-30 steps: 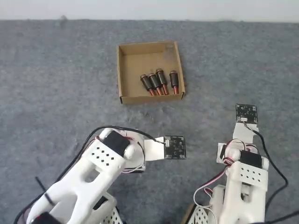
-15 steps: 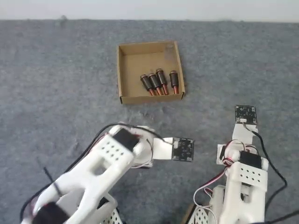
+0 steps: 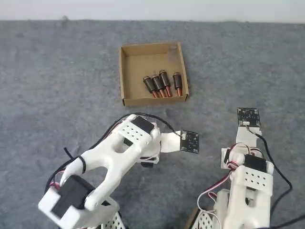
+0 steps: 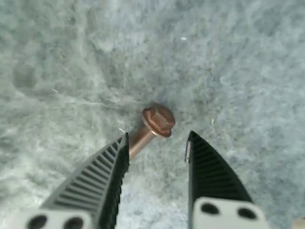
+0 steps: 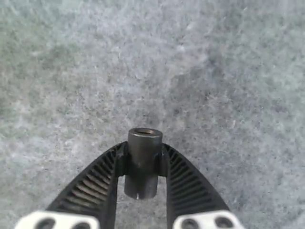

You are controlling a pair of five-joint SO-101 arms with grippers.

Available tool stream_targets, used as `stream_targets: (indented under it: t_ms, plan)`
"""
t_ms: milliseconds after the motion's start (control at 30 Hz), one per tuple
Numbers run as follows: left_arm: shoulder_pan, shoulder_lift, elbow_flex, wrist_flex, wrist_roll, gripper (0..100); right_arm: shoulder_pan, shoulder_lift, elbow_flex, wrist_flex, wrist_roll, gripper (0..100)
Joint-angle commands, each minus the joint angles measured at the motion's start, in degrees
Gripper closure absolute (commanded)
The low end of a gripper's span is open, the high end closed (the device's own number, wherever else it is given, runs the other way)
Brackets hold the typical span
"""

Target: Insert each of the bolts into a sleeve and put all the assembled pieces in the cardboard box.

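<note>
The grey, felt-like table (image 3: 52, 90) runs back to a straight far edge, where a pale strip of wall (image 3: 152, 9) begins. The cardboard box (image 3: 125, 71) stands a little short of that edge, roughly midway across, open side up. Four assembled pieces (image 3: 162, 84) lie side by side in the box's near-right part, copper ends toward the near wall, with the far and left floor of the box bare. Wide open table lies to the left and right of the box, and a band of bare table separates its near wall from both arms. The left arm (image 3: 119, 152) bends over the near-left table with its wrist toward the middle. The right arm (image 3: 251, 179) stands at the near right, apart from it. The left gripper (image 4: 157, 143) has its fingers spread low over the table. A copper bolt (image 4: 155, 124) lies flat there, its hexagonal head between the two tips and its shank running beside (and partly behind) one of them. The right gripper (image 5: 143, 150) has its fingers pinching a black sleeve (image 5: 143, 167), open bore pointing away from the wrist, bare table all around. A faint mark on the box's far-right inner wall is too small to read.
</note>
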Motion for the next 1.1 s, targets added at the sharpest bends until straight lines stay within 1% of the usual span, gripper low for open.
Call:
stream_targets:
  t_ms: [0,67,200,500,600,733,967,1067]
  plan:
    - [-0.62,-0.09,-2.77,-1.49,-0.70,81,0.22,-1.98,-0.44,-1.01,0.79,99.2]
    - [-0.70,-0.09,-1.89,-3.08,-0.53,82,0.22,-1.98,-0.44,-1.01,0.79,99.2]
    - [-0.53,-0.26,2.77,-8.97,-0.44,87,0.22,-1.98,-0.44,-1.01,0.79,99.2]
    - [-0.53,-0.09,2.77,-8.35,-0.35,88,0.22,-1.71,-0.44,-1.01,0.79,99.2]
    - [-0.09,0.00,2.77,-8.35,1.14,88,0.22,-1.71,-0.44,-1.01,0.79,99.2]
    - [0.79,1.85,2.24,-8.26,1.76,91,0.22,-1.71,-0.44,-1.01,0.79,99.2]
    - [0.44,10.55,-6.90,-1.85,3.25,91,0.22,-1.71,-0.44,-1.01,0.79,99.2]
    - [0.35,12.40,-9.01,-0.26,3.25,95,0.22,-1.71,-0.44,-1.01,0.79,99.2]
